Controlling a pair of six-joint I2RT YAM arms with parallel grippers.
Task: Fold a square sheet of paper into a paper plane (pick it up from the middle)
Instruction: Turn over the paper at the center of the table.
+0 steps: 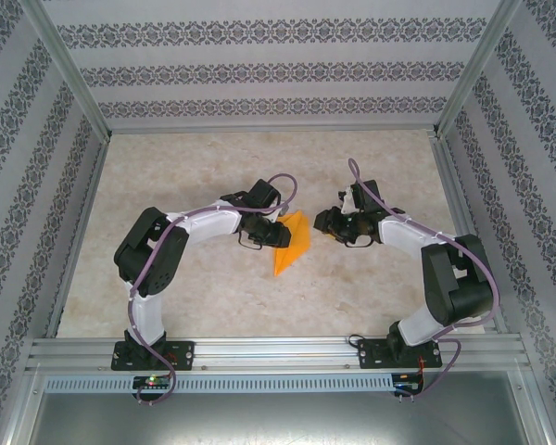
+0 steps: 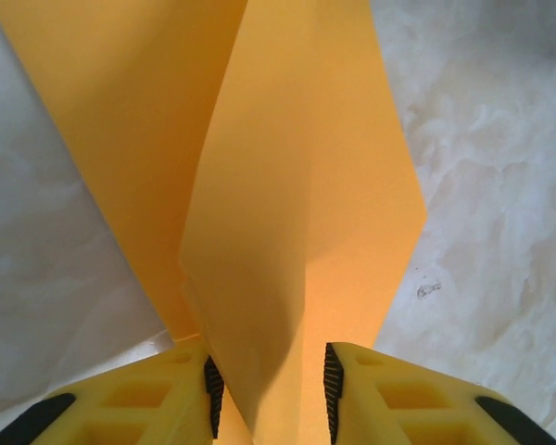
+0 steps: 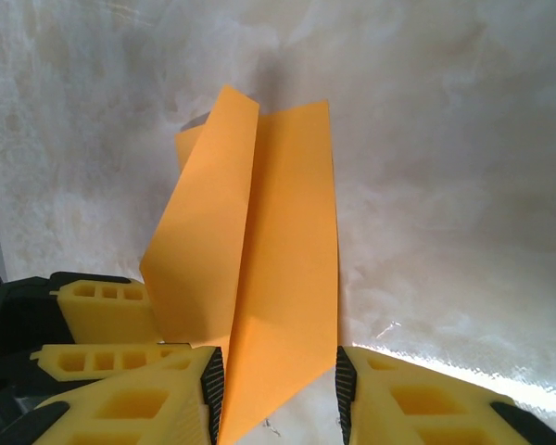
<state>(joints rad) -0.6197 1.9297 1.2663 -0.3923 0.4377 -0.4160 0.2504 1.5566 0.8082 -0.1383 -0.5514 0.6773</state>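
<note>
The orange paper (image 1: 294, 244) is folded into a narrow pointed shape with a long centre crease and stands tilted on edge at the middle of the table. My left gripper (image 1: 276, 234) is closing on it from the left. In the left wrist view the paper (image 2: 296, 185) rises in two flaps from between the pads of that gripper (image 2: 270, 394). My right gripper (image 1: 322, 223) hovers just right of the paper with its jaws apart. In the right wrist view the paper (image 3: 278, 241) lies between the spread jaws of my right gripper (image 3: 280, 399), and the left gripper's yellow fingers (image 3: 102, 311) show at the left.
The marbled tabletop (image 1: 213, 176) is fenced by aluminium rails, with a front rail (image 1: 278, 352) by the arm bases and patterned walls on three sides. A small dark mark (image 2: 428, 289) sits on the table right of the paper.
</note>
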